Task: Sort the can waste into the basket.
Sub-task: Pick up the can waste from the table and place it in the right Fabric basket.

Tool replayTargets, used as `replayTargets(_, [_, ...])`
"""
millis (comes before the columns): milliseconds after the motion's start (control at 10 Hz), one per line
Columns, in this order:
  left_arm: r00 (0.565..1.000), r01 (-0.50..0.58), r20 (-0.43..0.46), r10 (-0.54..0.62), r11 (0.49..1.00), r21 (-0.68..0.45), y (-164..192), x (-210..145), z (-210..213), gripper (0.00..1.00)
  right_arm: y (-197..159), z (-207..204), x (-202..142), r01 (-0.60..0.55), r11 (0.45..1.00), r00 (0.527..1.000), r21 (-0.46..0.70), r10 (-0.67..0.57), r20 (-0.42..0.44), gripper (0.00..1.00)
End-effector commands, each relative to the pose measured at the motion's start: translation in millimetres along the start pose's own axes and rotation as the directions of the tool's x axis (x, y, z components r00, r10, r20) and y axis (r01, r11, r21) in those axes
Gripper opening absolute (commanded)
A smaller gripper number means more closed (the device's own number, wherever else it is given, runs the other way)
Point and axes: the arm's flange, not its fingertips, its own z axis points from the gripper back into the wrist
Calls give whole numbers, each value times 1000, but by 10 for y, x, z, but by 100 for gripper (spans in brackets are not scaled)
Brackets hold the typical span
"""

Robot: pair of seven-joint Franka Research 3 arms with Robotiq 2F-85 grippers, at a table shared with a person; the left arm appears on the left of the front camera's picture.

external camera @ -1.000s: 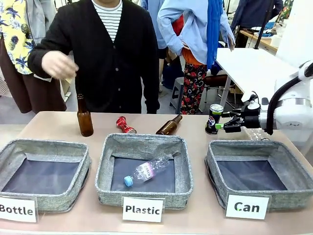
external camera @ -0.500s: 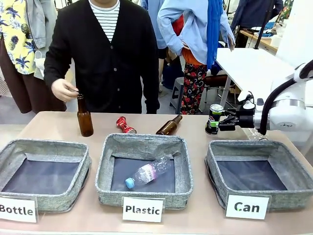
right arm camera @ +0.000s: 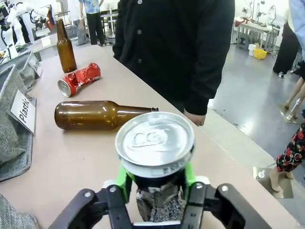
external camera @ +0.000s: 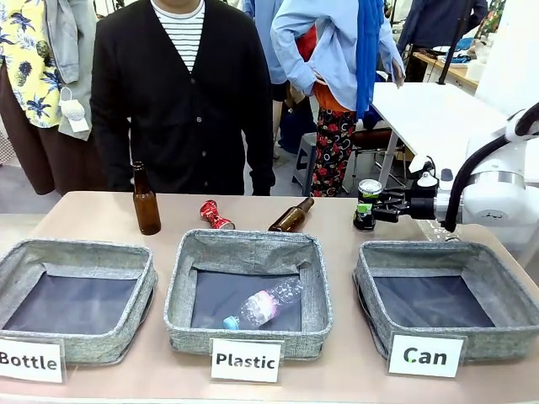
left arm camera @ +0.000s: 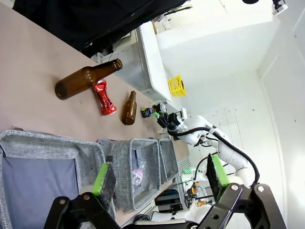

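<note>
The black can (external camera: 365,204) with silver ends stands upright near the table's far right, just beyond the "Can" basket (external camera: 446,252). My right gripper (external camera: 376,209) is shut on it from the right. In the right wrist view the green pads (right arm camera: 123,179) press both sides of the black can (right arm camera: 155,140); whether it is off the table I cannot tell. The crushed red can (external camera: 216,215) lies on its side behind the middle basket, and the right wrist view has the red can (right arm camera: 78,79) at upper left. My left gripper (left arm camera: 159,176) is open with nothing in it, to the left of the baskets.
An upright brown bottle (external camera: 145,200) and a lying brown bottle (external camera: 291,216) flank the red can. The "Plastic" basket (external camera: 248,244) holds a clear bottle (external camera: 257,307). The "Bottle" basket (external camera: 76,252) sits left. A person in a black cardigan (external camera: 181,93) stands at the far edge.
My right gripper has moved left and shut on the black can. The person's hand has drawn back from the upright bottle. The clear bottle has slid forward in the "Plastic" basket.
</note>
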Motion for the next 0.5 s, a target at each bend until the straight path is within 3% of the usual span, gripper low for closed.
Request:
replayTargets(0, [1000,22,-2,-22,1000,-9,8,-11,3,100,-28,-52,-36,29,1000,1000,-10,-29,14,0])
replayTargets(100, [1000,22,-2,-22,1000,-9,8,-11,3,100,-25,-43,-33,30,999,999,-13,-30,17,3])
replayTargets(400, [1000,22,-2,-22,1000,-9,8,-11,3,100,114,84,182,-11,1000,999,22,10,44,0])
